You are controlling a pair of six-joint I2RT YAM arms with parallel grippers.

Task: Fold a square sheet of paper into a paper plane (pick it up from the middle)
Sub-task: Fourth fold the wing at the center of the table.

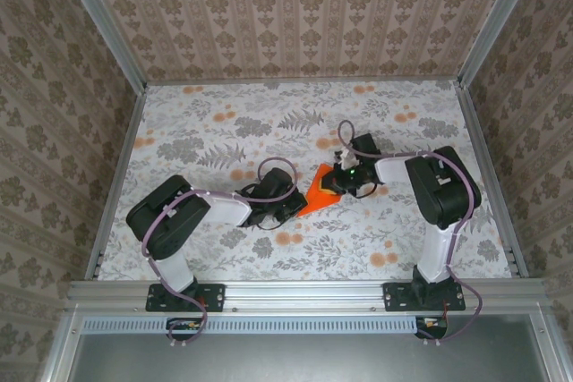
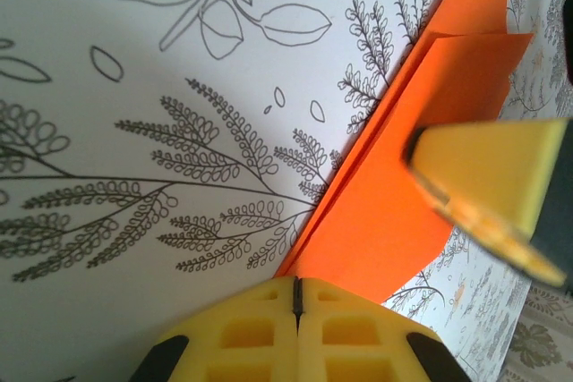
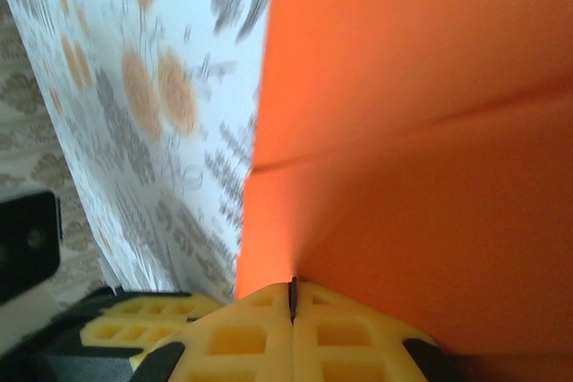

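- risk check: left gripper (image 2: 295, 297) and right gripper (image 3: 292, 297) both pinched shut on thin bright orange folded paper sheet (image 1: 315, 194), mid floral table (image 1: 224, 123)
- opposing pulls may tear it or skew crease

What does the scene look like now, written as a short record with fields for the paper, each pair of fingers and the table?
paper: one orange paper, near the middle of the table, between the two arms
fold state: layers and creases show; not yet a slim dart
left fingers: shut, tips at a corner of the paper; whether they pinch it I cannot tell
right fingers: shut on the paper from the opposite side
table: pale cover printed with grey leaves and small orange flowers
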